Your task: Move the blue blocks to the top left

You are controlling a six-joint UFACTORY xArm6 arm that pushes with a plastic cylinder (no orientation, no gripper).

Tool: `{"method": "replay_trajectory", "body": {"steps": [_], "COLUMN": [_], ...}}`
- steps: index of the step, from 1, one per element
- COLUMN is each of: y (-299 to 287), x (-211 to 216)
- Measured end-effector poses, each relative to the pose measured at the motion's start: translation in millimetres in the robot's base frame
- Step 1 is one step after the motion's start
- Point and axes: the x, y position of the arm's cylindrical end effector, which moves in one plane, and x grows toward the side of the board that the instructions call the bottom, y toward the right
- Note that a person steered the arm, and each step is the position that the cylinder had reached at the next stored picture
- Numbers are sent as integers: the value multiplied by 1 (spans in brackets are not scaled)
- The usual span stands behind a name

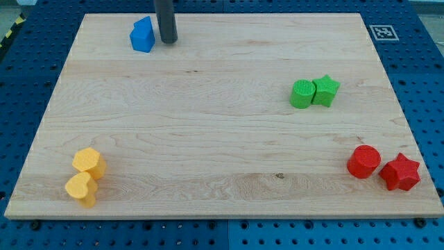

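Note:
Two blue blocks (pixel 143 35), one just behind the other, sit near the view's top left of the wooden board (pixel 208 118). My tip (pixel 167 40) stands just to the right of them, close to the front one's right side; I cannot tell whether they touch. No third blue block is visible.
A green cylinder (pixel 302 94) and a green star (pixel 325 90) touch at the view's right. A red cylinder (pixel 363 162) and a red star (pixel 399 172) lie at the bottom right. A yellow hexagon (pixel 89 162) and a yellow heart-like block (pixel 81 189) lie at the bottom left.

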Motion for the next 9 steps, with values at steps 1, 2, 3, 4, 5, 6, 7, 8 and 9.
{"method": "replay_trajectory", "body": {"steps": [1, 2, 3, 4, 5, 6, 7, 8, 9], "y": [-14, -19, -23, -26, -35, -47, -56, -29, 32], "x": [0, -2, -13, -26, -35, -37, -39, -43, -42]}}
